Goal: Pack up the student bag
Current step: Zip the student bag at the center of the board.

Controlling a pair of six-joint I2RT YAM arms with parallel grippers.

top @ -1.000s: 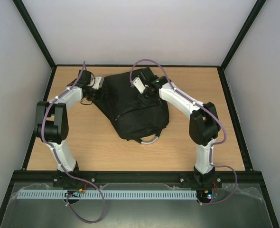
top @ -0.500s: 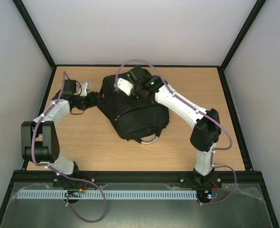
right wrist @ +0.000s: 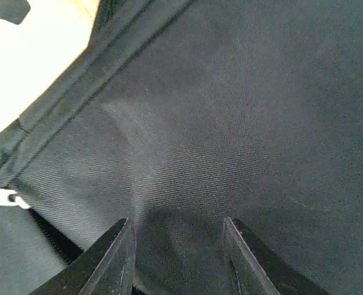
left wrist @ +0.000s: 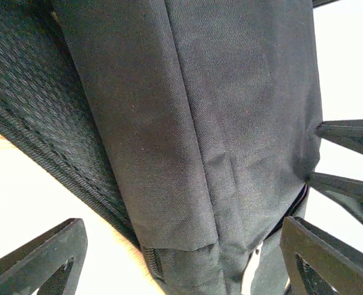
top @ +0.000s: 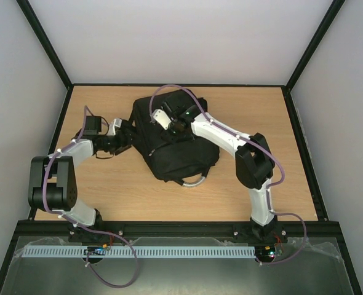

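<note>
The student bag, a large black backpack, lies in the middle of the table with its grey top handle toward the near side. My left gripper is at the bag's left edge. In the left wrist view the gripper is wide open, with the bag's black fabric and mesh panel between its fingers. My right gripper rests on the bag's middle. In the right wrist view it is open, its fingers set against the black fabric.
The wooden table is ringed by a black frame, with white walls behind. A white zip pull shows in the left wrist view and at the right wrist view's left edge. No pens or other items show.
The left arm folded back and its gripper slid nearer along the bag's left edge. The right gripper moved left across the top of the bag. The bag has hardly shifted.
</note>
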